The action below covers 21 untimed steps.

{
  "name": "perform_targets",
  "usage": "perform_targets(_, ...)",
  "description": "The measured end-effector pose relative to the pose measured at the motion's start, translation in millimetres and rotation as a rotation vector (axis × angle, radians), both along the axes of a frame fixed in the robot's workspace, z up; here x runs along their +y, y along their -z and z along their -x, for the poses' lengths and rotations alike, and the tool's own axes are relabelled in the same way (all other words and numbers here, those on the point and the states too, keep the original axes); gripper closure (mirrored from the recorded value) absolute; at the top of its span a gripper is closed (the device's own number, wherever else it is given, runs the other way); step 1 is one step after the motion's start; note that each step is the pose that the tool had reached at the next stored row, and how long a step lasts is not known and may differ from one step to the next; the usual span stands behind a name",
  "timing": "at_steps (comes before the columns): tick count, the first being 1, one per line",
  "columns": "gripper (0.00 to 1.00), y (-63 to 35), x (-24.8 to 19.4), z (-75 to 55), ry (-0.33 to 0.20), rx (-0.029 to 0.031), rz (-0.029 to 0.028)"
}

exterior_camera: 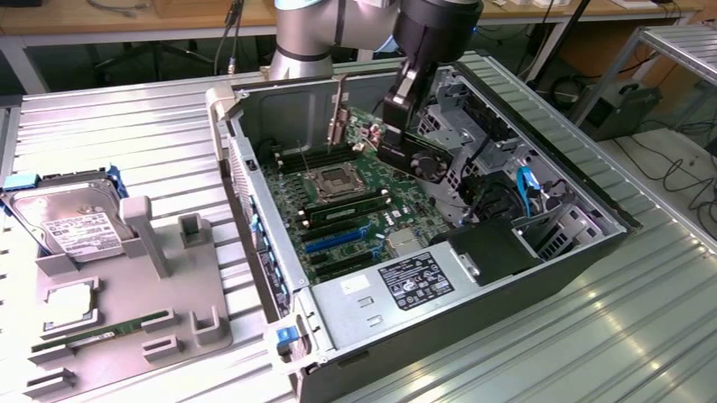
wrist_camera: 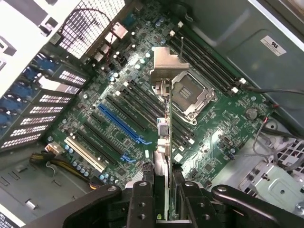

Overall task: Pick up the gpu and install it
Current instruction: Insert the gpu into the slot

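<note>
The gpu (wrist_camera: 164, 137) was gripped edge-on between the 2 closed fingers of the gripper (wrist_camera: 162, 192) and held above the motherboard (wrist_camera: 223, 142) inside the open computer case (exterior_camera: 583, 180). For clean seating, its lower edge would have needed to be kept parallel to, and centred over, a slot, possibly the blue slot (wrist_camera: 121, 121). The arm was angled steeply down into the case.

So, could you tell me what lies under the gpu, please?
The green motherboard: its CPU socket and blue expansion slot show. The gpu covers a thin strip directly beneath it.
</note>
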<state>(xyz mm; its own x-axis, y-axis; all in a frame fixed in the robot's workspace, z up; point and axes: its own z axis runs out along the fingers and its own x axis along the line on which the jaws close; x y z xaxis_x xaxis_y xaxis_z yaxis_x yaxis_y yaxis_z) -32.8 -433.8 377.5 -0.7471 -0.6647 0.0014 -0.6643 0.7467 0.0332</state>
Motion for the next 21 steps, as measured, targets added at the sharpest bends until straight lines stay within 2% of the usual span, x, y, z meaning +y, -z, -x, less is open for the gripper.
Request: perform_targets(21,0.74,0.2,0.0,-0.2,-0.212,0.0,0.0)
